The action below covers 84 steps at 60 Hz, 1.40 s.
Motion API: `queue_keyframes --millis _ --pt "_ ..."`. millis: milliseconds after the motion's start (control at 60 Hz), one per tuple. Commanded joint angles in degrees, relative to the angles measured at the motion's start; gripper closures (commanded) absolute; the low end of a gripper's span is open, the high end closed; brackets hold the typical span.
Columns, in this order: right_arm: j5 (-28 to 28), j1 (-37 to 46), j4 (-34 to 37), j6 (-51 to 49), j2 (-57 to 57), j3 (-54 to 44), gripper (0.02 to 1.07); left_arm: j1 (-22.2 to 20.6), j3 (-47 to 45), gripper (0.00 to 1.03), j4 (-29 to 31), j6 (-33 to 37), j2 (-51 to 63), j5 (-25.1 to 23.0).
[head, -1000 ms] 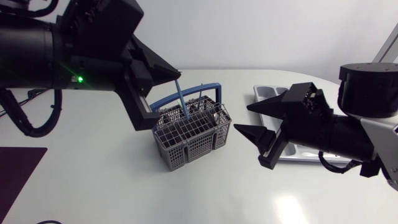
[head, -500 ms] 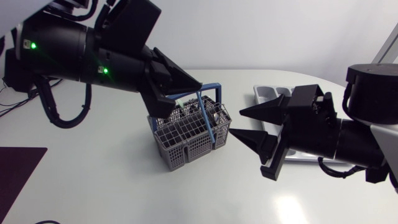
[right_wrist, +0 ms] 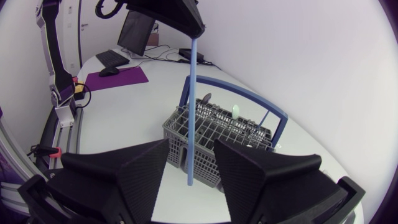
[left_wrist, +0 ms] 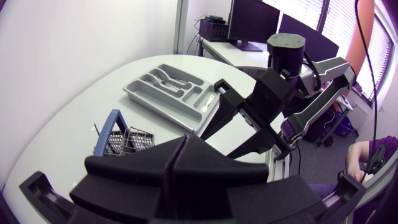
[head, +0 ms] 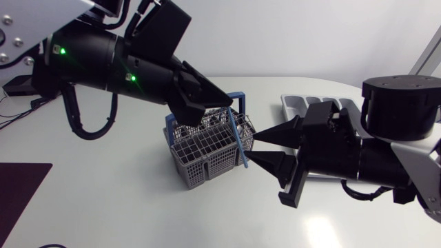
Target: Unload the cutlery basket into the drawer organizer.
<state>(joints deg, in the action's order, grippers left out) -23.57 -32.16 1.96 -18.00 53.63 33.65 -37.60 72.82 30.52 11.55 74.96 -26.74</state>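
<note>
A long blue utensil (head: 240, 141) hangs upright from my left gripper (head: 222, 103), which is shut on its top end, just right of the grey cutlery basket (head: 207, 148). My right gripper (head: 260, 147) faces it from the right with fingers apart. In the right wrist view the blue utensil (right_wrist: 191, 112) stands between the fingertips of my right gripper (right_wrist: 191, 147), with a gap on each side. Behind it, the basket (right_wrist: 217, 137) holds several pieces. The grey drawer organizer (left_wrist: 163, 87) lies behind my right arm and holds some cutlery. The left wrist view hides the utensil behind the shut left gripper (left_wrist: 174, 167).
The basket has a blue arched handle (head: 236, 95). The organizer's corner (head: 292, 103) shows behind my right arm. A dark purple mat (head: 19, 187) lies at the table's left edge. Bare white tabletop runs along the front.
My left arm has carried the blue utensil right. My right gripper has moved left around it, and its fingers have narrowed.
</note>
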Motion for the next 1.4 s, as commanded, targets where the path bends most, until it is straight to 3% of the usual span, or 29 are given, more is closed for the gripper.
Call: queue_keyframes --millis 0,267,500,1000,1067,1217,1283,1383 --pt "0.28 -0.97 -0.20 1.48 1.57 0.72 0.55 -0.80 2.07 0.88 -0.73 -1.97 0.89 -0.94" --pt "0.63 -1.32 -0.99 1.92 4.29 1.68 0.64 -0.98 2.42 0.88 -0.73 -2.59 1.15 -1.91" --pt "0.63 -1.41 -0.64 2.18 4.91 2.03 0.93 -0.98 2.24 0.88 -0.99 -2.50 1.15 -1.91" --pt "-0.16 -1.59 2.26 1.74 5.17 2.21 1.00 -0.54 3.65 0.86 -1.08 -3.82 1.77 -2.00" --pt "0.02 -1.59 3.05 1.74 5.08 2.39 1.00 -0.45 4.18 0.74 -1.17 -4.08 1.77 -2.00" --pt "-0.07 0.17 5.34 0.77 4.73 2.47 1.00 0.69 6.55 0.28 -1.17 -4.61 1.86 -1.91" --pt "-0.42 1.66 6.22 0.07 4.56 2.21 1.00 1.39 7.87 0.18 -1.17 -4.78 1.95 -1.91" --pt "-0.95 4.65 7.71 -1.25 4.03 1.60 1.00 2.62 9.27 0.13 -1.26 -4.87 2.21 -1.91"
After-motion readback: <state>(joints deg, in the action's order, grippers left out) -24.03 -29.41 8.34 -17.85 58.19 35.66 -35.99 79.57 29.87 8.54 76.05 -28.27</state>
